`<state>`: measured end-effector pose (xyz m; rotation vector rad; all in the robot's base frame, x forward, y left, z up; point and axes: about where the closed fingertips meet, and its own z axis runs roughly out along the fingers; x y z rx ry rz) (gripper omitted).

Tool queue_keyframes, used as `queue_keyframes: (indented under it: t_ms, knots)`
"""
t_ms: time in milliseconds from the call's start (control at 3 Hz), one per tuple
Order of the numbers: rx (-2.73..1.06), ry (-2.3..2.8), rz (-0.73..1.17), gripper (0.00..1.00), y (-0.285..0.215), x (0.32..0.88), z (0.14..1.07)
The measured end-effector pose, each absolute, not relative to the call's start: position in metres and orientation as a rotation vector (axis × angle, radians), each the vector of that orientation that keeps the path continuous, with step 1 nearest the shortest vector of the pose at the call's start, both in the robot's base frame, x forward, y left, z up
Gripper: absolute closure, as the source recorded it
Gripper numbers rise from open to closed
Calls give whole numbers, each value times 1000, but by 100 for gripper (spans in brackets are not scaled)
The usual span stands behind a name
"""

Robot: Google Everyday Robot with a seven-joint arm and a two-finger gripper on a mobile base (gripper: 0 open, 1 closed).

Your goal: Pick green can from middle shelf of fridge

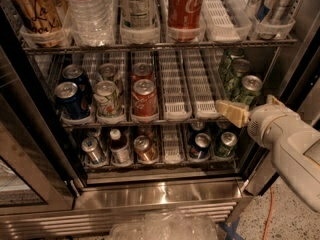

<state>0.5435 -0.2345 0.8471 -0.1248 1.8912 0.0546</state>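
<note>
Gripper [247, 109] sits at the right end of the shelf [172, 118], fingers [232, 113] spread. The green can [249, 88] stands between and just behind them. Risks we judge:
- A fingertip nudges the can's base, tipping it into the rear cans [232, 66].
- An off-centre closure lets it slip.

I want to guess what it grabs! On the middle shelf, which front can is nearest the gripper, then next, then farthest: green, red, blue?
Gripper is at the right of the middle shelf.
1. Green can, far right.
2. Red can, middle.
3. Blue can, far left.
</note>
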Motion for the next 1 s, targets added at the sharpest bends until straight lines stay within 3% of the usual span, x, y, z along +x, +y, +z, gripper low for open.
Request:
queue_keyframes:
  t_ms: [333, 667, 1000]
  knots:
    - [-124, 1890, 41, 9, -235, 550, 848]
    - [-116, 1887, 11, 15, -236, 573, 851]
    - [-104, 1894, 6, 13, -238, 578, 848]
